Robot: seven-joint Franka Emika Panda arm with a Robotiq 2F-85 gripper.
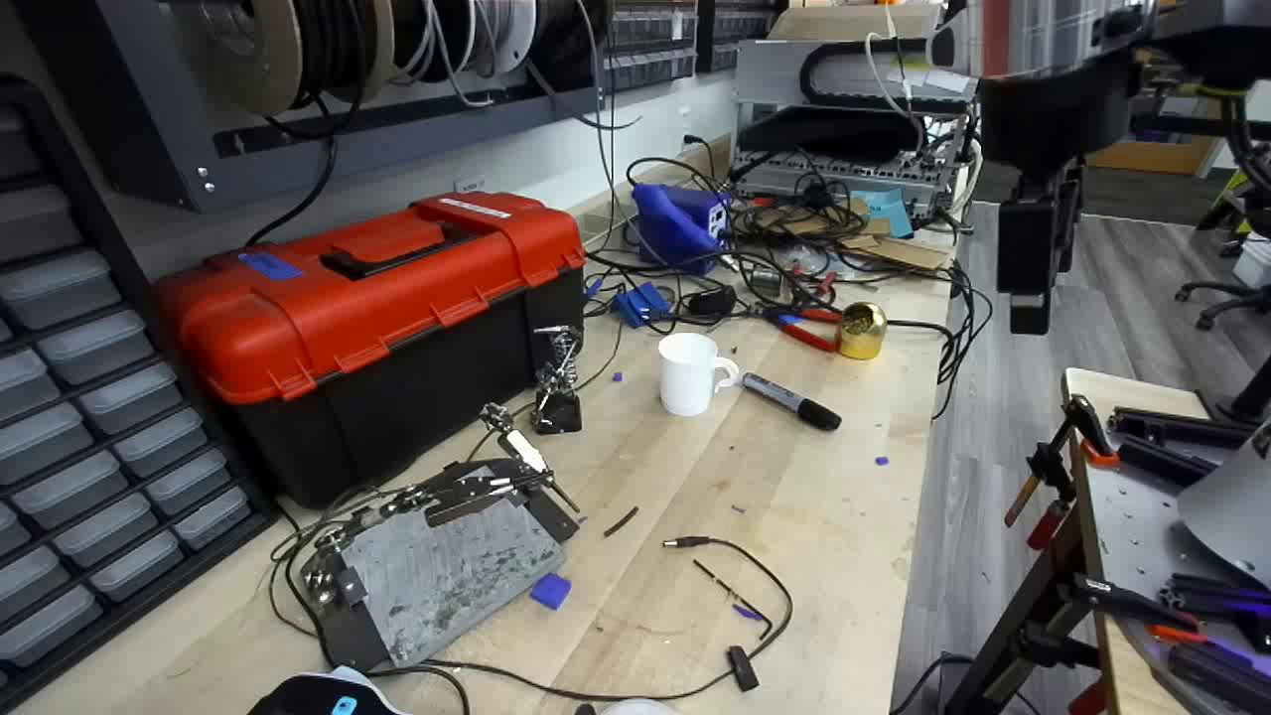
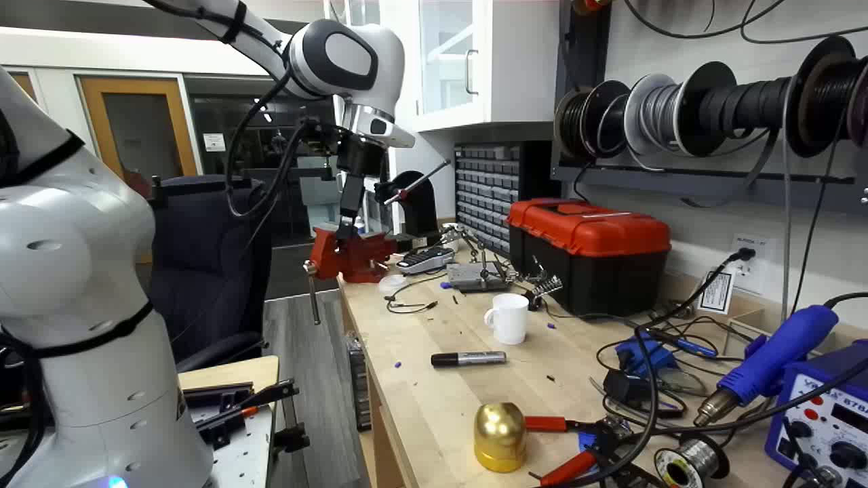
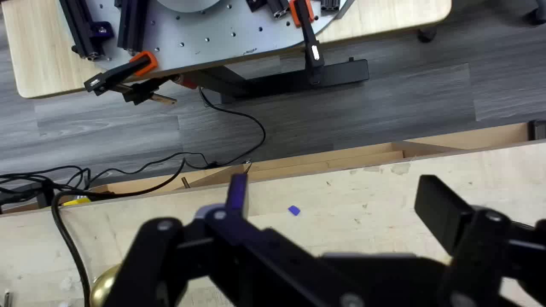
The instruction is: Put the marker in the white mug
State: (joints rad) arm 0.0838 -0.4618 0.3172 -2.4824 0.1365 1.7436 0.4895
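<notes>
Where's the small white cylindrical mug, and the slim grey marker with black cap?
White mug [image 1: 687,383]: in an exterior view, on its outer wall.
Grey marker [image 2: 473,358]: in an exterior view, on its barrel.

In an exterior view looking down along the workbench [image 1: 854,556], the claw [image 1: 1046,290] is high at right. In an exterior view facing the opposite way, the claw, on its arm [image 2: 346,57], is farther off, left of centre. Both share the white mug [image 2: 510,320], marker [image 2: 468,359] and red toolbox [image 2: 590,254], on the claw's wall [image 1: 650,129] side. The wrist view, nearest, looks down past the claw's fingers [image 3: 441,213] to workbench and floor [image 3: 405,98].
</notes>
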